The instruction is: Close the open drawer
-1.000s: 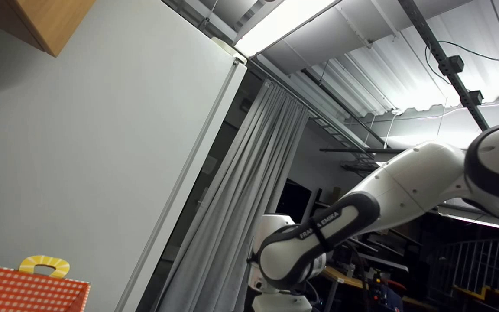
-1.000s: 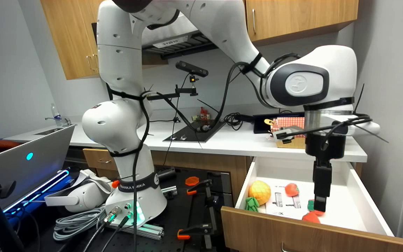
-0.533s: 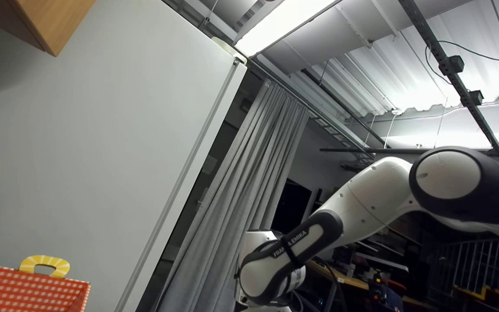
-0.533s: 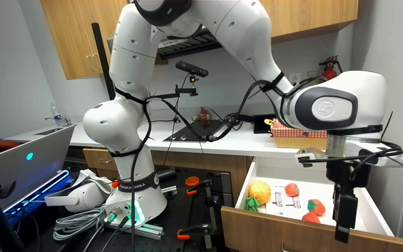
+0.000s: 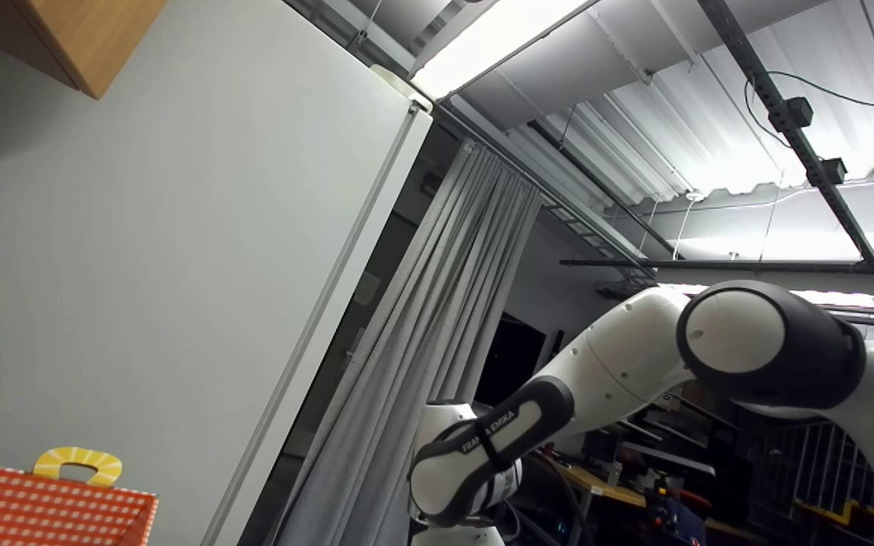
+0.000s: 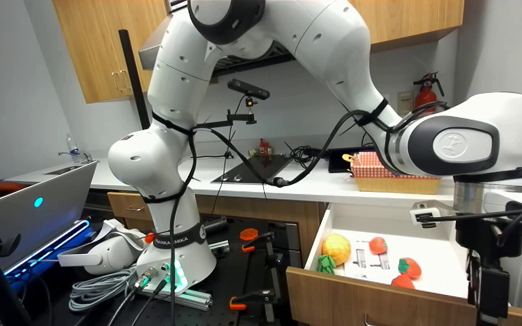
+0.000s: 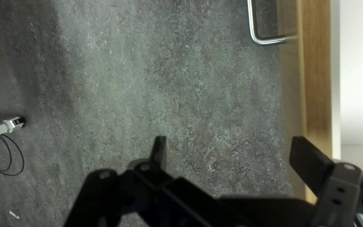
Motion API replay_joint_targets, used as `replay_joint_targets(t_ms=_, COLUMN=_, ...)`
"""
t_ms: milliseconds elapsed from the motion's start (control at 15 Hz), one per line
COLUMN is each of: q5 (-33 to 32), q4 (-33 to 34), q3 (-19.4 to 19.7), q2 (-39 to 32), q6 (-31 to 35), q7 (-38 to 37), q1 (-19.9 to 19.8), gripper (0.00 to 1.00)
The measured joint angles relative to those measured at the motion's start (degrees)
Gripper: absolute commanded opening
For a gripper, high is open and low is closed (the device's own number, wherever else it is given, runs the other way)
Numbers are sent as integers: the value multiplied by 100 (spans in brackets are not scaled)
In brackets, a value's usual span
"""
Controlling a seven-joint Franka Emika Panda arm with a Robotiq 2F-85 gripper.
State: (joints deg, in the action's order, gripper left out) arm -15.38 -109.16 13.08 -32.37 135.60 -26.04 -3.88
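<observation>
Drawer [image 6: 392, 301] stood pulled out at about four o'clock in exterior view, beneath white bench [image 6: 320, 186]. Inside, pineapple toy [image 6: 336, 248] lay toward nine o'clock, red strawberries [image 6: 410, 269] nearer middle. Fingers [image 7: 310, 164] hung spread wide apart at three o'clock end of drawer's front panel [image 6: 413, 308]; whether touching it could not be told. In wrist view, metal handle [image 7: 268, 41] jutted between one and two o'clock, front panel's edge ran along three o'clock, grey floor [image 7: 169, 85] filled centre.

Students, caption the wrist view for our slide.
Open gripper above the grey floor, drawer front and metal handle at right.
</observation>
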Motion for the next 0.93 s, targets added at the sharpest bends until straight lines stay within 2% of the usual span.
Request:
replay_joint_targets(t_ms=133, q5=0, q4=113, q3=96, q2=-124, q6=0, q7=0, q1=2, gripper=100)
replay_joint_targets(t_ms=200, q5=0, q4=160, q3=141, q2=-188, q6=0, q7=0, q1=2, gripper=75)
replay_joint_targets(t_ms=267, q5=0, q4=197, q3=181, q2=-246, q6=0, q7=0, q1=2, gripper=74)
replay_joint_targets(t_ms=533, q5=15, q4=296, q3=234, q2=-449, q6=0, q7=0, q1=2, gripper=42)
replay_joint_targets(t_ms=867, q5=199, q4=299, q3=92, q2=-526, q6=42, q7=1, q1=7, gripper=4)
replay_joint_targets(t_ms=933, q5=298, q4=299, q3=41, q2=-525, q6=46, q7=5, q1=9, gripper=0)
